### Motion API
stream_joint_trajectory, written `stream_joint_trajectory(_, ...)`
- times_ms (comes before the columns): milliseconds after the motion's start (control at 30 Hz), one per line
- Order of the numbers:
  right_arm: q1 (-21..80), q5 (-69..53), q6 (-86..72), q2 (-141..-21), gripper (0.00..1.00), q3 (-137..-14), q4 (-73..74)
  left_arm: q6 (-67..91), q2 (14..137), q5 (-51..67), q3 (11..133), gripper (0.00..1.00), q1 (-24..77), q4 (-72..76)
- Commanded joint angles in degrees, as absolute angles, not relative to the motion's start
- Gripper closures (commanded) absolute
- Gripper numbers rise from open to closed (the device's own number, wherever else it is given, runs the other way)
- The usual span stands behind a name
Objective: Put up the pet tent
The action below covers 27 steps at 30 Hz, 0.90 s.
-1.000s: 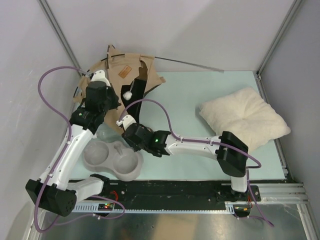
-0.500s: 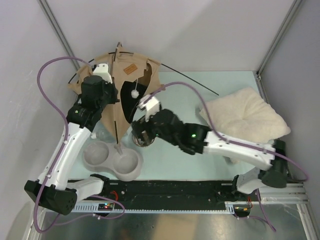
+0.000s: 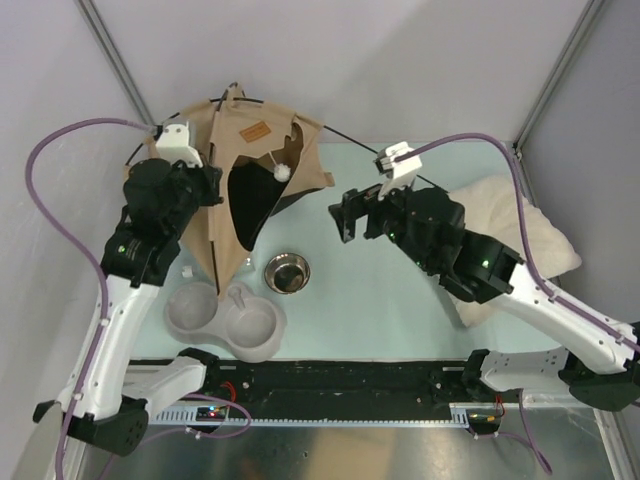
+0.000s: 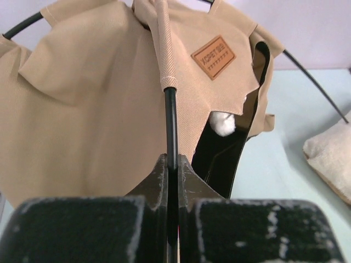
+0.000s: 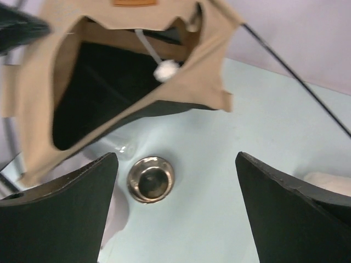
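The left gripper pinches a black pole of the pet tent. The right gripper has its jaws wide and holds nothing.

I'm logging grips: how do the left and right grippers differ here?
The left gripper is shut on a black tent pole; the right gripper is open, holding nothing. The left gripper is right at the pet tent; the right gripper hangs apart from it. Both point toward the tent.

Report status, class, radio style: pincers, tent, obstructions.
Left pincer shut on black pole. Right pincer open, empty. Pet tent half-raised, fabric slack. Steel bowl and grey double bowl near its doorway.
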<state>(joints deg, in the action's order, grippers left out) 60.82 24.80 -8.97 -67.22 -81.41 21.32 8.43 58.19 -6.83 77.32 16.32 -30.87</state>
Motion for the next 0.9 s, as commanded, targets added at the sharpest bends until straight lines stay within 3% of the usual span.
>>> stream_joint_trajectory(0,55.4,25.8,-6.1,-63.5,0.06,-81.0,23.8,5.5,53.5,-5.7,81.6,1.00,16.0,-24.8)
stream_joint_trajectory(267,41.4,18.5,-0.4,-58.6,0.04,-80.8,25.1,3.2,49.9,1.0,77.1,1.00,15.9,-18.4)
stream_joint_trajectory(467,30.7,8.6,3.2,-58.4,0.03,-79.9,27.2,3.7,47.3,-4.0,73.4,1.00,15.9,-13.2)
stream_joint_trajectory(867,24.1,-2.2,15.3,-74.3,0.05,-77.2,20.7,-4.3,42.7,-10.5,72.2,1.00,16.0,-11.8)
